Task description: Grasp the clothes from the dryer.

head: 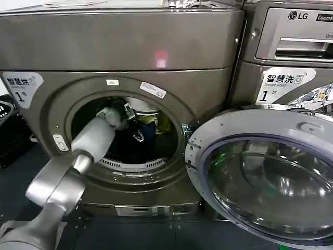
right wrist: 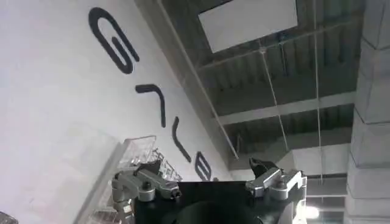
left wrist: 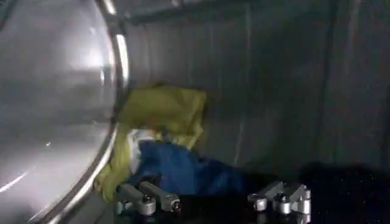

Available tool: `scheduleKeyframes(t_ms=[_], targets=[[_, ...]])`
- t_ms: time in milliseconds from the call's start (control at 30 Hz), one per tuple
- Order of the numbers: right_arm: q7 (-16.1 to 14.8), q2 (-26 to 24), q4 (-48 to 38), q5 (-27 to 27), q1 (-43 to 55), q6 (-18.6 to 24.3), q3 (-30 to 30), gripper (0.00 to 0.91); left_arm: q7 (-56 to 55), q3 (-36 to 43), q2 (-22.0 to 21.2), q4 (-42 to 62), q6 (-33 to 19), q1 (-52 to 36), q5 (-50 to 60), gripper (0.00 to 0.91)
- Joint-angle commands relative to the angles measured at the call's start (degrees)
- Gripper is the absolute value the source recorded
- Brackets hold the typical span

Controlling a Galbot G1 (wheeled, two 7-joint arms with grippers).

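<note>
My left gripper (left wrist: 213,202) is inside the dryer (head: 119,47), arm reaching through the round port. Fingers spread apart, nothing between them. The clothes (left wrist: 164,152) sit low against the drum wall, just ahead of the fingertips, not touching as far as I can tell.

Handling, my read: soft, light, limp bundle. No rigid edge, so it'll sag and drape once lifted, and a loose layer may slip off. The blue fabric is bunched into a thick fold nearest the gripper, so that's where I'd pinch, deep into the bulk, not on the thin yellow-green garment (left wrist: 164,109) behind it. Grabbing only a top layer risks pulling one piece and leaving the other.

Hard to see: from the head view my own forearm blocks the left part of the port, only a sliver of the clothes shows. How far the bundle runs under the gripper is cut off in the left wrist view. A pale patch between blue and yellow: can't tell what it is.

Right gripper (right wrist: 207,182) parked, pointing up at the ceiling, fingers apart, empty.
</note>
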Motion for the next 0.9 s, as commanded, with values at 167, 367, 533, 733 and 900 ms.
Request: scheduleKeyframes(t_ms=[167,367,533,733,900], targets=[[-0.08,0.04,0.07,-0.30,0.52,0.18,-0.71,0.907,-1.98,2.38,-0.55,1.73,0.86,1.34,8.65,0.907],[-0.07,0.26,0.49,-1.18,1.22,0.58,-1.75,0.907,-2.08,2.00,-1.00,2.32,1.71,1.75,7.75,0.907],[-0.04,-0.11,0.05,-1.29,1.21,0.65,-1.40,0.907,-2.51,2.13,-1.26,2.45,2.52,3.20,7.59,0.907],[-0.07,-0.36,-0.03,-1.37,1.33,0.73,-1.28,0.907,-2.99,2.39,-1.87,2.77,2.83,3.75,7.61,0.907],[-0.13,0.11,-0.13,-1.37,1.00,0.77,-0.78,0.907,-3.25,2.41,-2.18,2.70,3.19,5.17,7.67,0.907]])
